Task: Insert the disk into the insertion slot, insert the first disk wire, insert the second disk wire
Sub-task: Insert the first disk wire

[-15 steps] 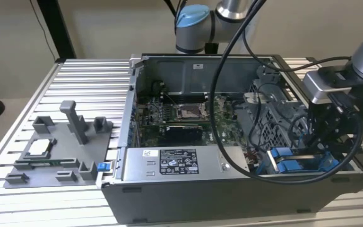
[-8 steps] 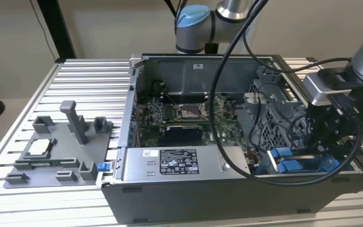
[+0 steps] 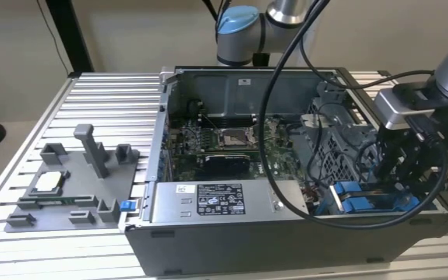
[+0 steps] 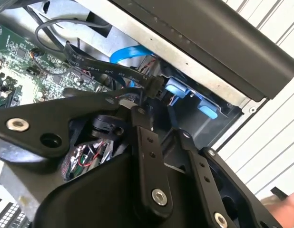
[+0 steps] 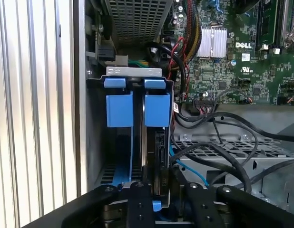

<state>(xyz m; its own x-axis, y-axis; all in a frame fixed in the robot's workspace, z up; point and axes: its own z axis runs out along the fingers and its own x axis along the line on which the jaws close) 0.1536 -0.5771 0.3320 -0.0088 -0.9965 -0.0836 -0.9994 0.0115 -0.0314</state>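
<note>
Exterior view overlooks the computer case (image 3: 270, 245) — both wrist views sit close over its disk bay (image 5: 133, 71).

Computer case (image 3: 286, 239) on the desk (image 3: 100, 99), parts fixture (image 3: 60, 195) at the exterior view's left, disk (image 5: 156, 110) inside the case, beneath my end effector (image 3: 396, 179)

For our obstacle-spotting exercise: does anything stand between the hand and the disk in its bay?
Nothing visible does. In the first wrist view the hand hangs over the seated disk; black cables run beside it, not across.
</note>
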